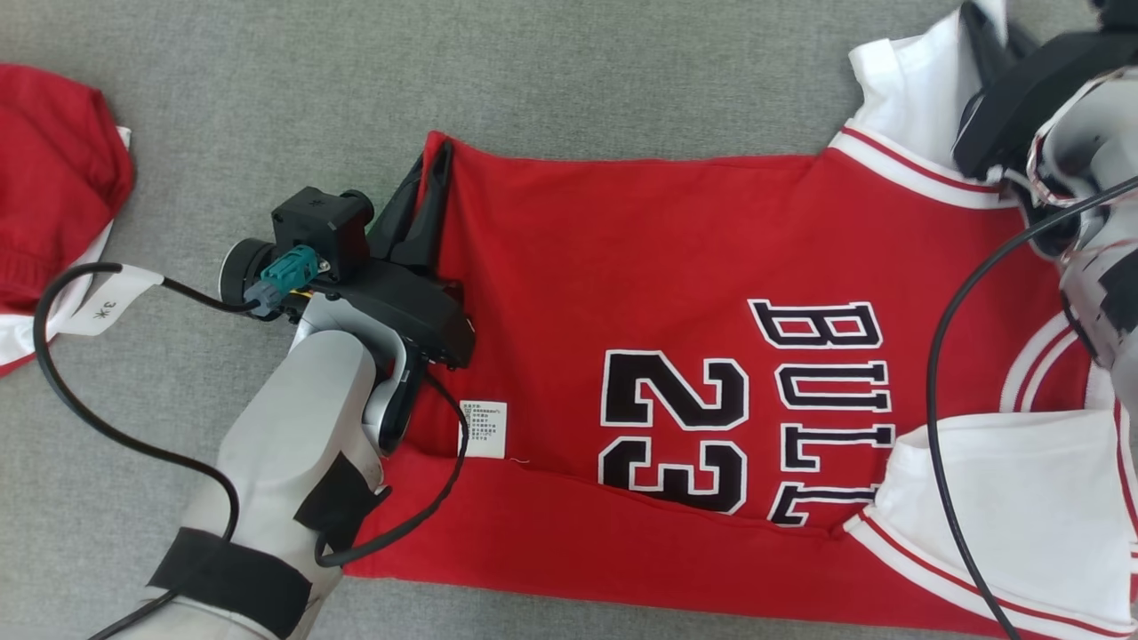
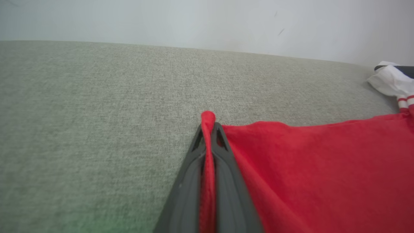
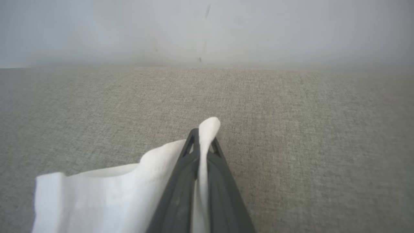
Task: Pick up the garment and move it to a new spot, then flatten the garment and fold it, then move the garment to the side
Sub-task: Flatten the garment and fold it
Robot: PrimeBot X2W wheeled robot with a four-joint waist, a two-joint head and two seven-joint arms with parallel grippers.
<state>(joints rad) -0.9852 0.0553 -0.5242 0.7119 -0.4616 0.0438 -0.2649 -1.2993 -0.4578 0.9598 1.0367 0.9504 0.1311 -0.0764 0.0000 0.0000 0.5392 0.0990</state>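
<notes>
Red jersey (image 1: pixel 622 258) lies spread on the grey fabric surface (image 1: pixel 222 80), its near edge folded over. Farther back, the left gripper (image 2: pixel 209 124) pinches its red hem corner (image 2: pixel 208 116) and the right gripper (image 3: pixel 203 136) pinches its white sleeve (image 3: pixel 97 194).

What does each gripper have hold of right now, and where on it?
Both hold the jersey: the left gripper pinches a red hem corner, the right gripper a white sleeve edge.
</notes>
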